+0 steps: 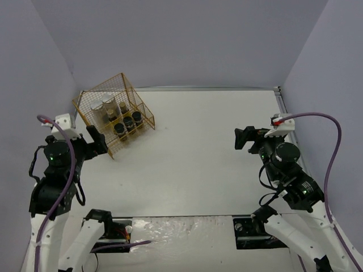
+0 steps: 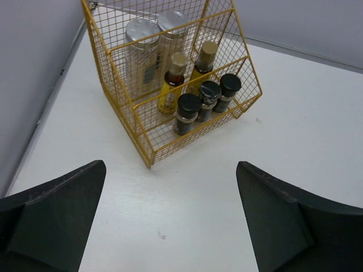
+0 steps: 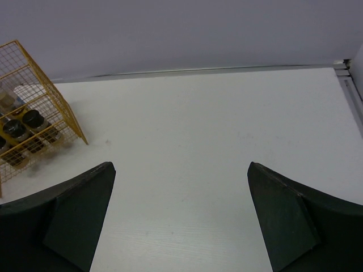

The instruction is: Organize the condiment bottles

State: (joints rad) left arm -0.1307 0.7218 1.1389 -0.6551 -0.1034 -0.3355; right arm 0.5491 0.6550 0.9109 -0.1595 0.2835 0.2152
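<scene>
Seven condiment bottles stood inside the gold wire rack (image 2: 121, 107) at the far left of the white table (image 2: 295, 113), close to the left wall. Two silver-lidded white cylinders (image 2: 142, 56) occupied the back tier, side by side. Their blue labels showed through the mesh, but the print was too small to read. Two slim yellow tan-capped bottles (image 2: 172, 82) stood upright on the middle tier. Three short black-capped jars (image 2: 187, 113) lined the front tier in a row, touching or nearly so. No writing on the yellow bottles or the jars could be made out.

The left gripper (image 2: 170, 167) hung above the table near the rack's front, aimed at it, its dark fingers (image 2: 62, 215) spread wide and holding nothing. In the overhead view the left arm (image 1: 54, 170) was folded, its wrist raised beside the rack. The right gripper (image 3: 180, 167) also had its fingers spread wide and empty above bare tabletop. It faced the back wall across the table, well apart from the rack, which showed only at the left edge of its wrist camera's view. A purple cable (image 1: 329, 164) looped along each arm.
</scene>
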